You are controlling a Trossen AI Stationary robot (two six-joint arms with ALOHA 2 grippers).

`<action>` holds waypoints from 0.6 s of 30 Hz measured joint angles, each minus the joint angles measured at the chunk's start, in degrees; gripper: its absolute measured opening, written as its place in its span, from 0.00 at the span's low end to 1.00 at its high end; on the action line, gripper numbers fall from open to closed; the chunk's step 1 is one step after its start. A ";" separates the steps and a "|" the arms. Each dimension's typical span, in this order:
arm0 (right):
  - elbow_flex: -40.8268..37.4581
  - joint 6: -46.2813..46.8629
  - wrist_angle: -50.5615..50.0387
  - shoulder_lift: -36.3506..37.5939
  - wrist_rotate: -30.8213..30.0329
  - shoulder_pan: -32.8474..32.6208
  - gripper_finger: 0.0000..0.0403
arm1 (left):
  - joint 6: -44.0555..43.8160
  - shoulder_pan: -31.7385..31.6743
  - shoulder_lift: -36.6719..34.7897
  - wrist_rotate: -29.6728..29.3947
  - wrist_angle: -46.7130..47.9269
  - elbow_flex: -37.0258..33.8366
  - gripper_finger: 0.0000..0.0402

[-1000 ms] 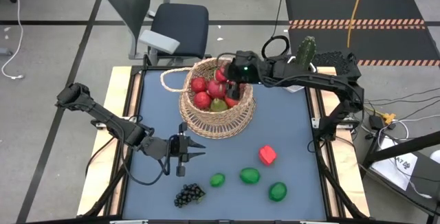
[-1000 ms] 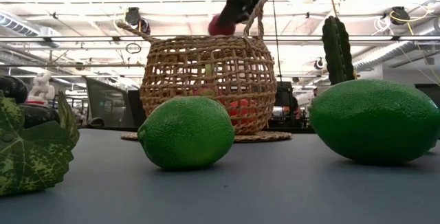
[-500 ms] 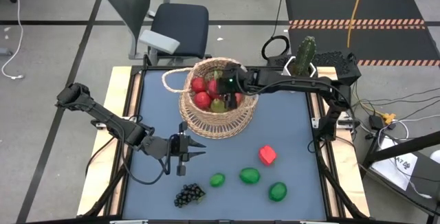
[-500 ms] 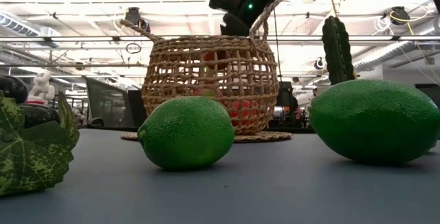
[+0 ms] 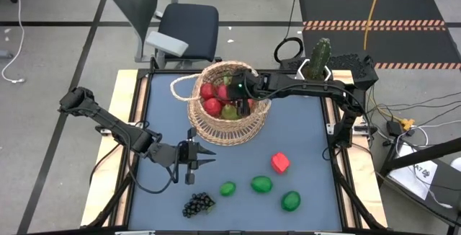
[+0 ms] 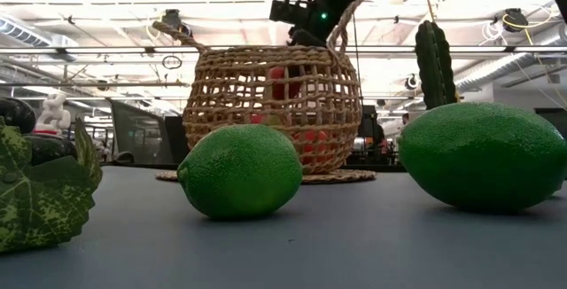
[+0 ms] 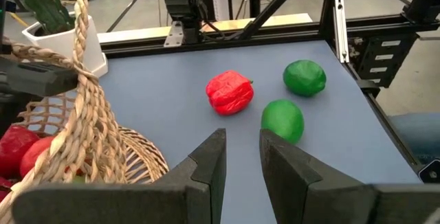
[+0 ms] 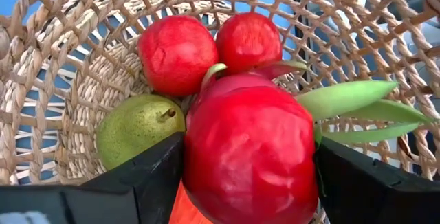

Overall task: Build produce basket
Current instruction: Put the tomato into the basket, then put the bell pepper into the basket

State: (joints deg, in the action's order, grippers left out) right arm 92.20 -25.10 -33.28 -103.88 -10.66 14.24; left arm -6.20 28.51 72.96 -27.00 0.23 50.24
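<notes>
The tan wicker basket (image 5: 227,123) stands on the table's far middle with red apples (image 8: 177,53) and a green pear (image 8: 139,128) on its bottom. My right gripper (image 5: 235,94) reaches down into it, shut on a red dragon fruit (image 8: 251,155) with green leaf tips. My left gripper (image 5: 209,156) hovers near the basket's left front, open by a narrow gap (image 7: 242,148), with nothing between its fingers. On the near table lie a red fruit (image 5: 280,162), three limes (image 5: 261,184) and a dark grape bunch (image 5: 198,205). My right gripper pinches the dragon fruit by its two opposite sides (image 8: 199,155) between its two fingers (image 8: 148,176). The fingers slant down from above, coming from the table's right. The fruit sits inside the basket's rim, above the apples and pear; whether it rests on them I cannot tell.
A cactus in a white pot (image 5: 319,58) stands at the far right corner. The basket's looped handle (image 5: 184,80) sticks out toward the far left. An office chair (image 5: 180,26) stands beyond the far edge. Bare blue table lies between basket and limes.
My right gripper has sunk with the dragon fruit from above the basket's rim down into the basket, shifting a little toward the table's left and rolling at the wrist. The fruit now shows through the weave in the low view.
</notes>
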 joint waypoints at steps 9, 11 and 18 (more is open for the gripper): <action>0.00 0.37 0.02 0.00 -0.02 0.00 0.82 | 0.00 0.00 0.00 0.00 0.00 0.00 0.22; -0.01 0.36 -0.01 0.29 -0.02 0.00 0.83 | 0.00 0.00 0.01 0.00 0.00 0.00 0.22; -0.02 0.35 1.78 2.14 -0.01 -1.18 0.84 | 0.00 0.00 0.01 0.00 -0.06 0.00 0.22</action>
State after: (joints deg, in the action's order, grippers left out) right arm 92.18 -24.75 -31.49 -101.74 -10.66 13.06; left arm -6.20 28.51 72.97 -27.00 0.17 50.24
